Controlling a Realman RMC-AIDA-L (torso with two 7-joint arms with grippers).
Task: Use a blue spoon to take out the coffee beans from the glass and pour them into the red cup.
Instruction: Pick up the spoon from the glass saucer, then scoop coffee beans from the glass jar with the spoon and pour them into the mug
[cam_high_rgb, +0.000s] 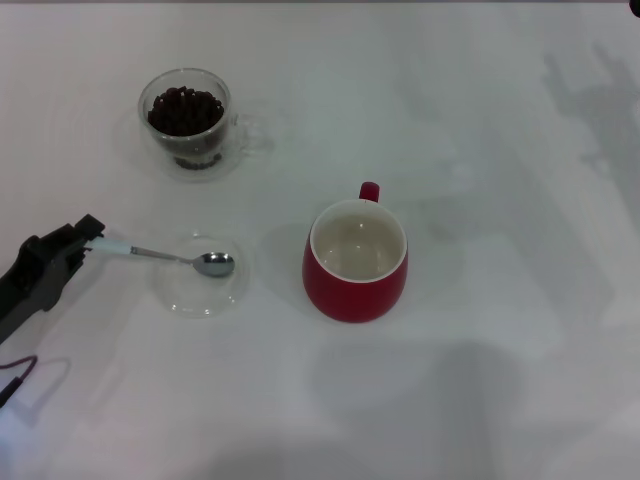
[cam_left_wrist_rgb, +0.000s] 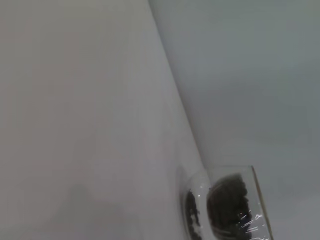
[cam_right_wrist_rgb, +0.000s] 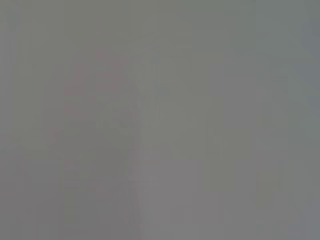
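Left tool (cam_high_rgb: 88, 243): sat low at the left edge of the tabletop in the head view, its dark fingers closed on the end of the blue spoon's pale handle.
Right tool: showed in no view; the right wrist view gave only a flat grey blur.
Blue spoon (cam_high_rgb: 170, 256): lay nearly level, handle end in the left tool, silver bowl reaching out over the clear dish; whether the bowl touched the dish could not be told, and it looked bare of beans.
Clear dish (cam_high_rgb: 200, 298): a flat, shallow round dish on the tabletop, just left of the red cup.
Glass (cam_high_rgb: 187, 120): stood upright toward the far left of the tabletop, well apart from the spoon, its clear handle pointing right; the left wrist view also caught it at the frame's edge.
Coffee beans (cam_high_rgb: 184, 108): a dark heap filling the glass, seen again in the left wrist view (cam_left_wrist_rgb: 227, 200).
Red cup (cam_high_rgb: 355, 262): stood upright near the middle, handle turned away from the robot, its cream inside bare.
Tabletop (cam_high_rgb: 480, 380): plain white.
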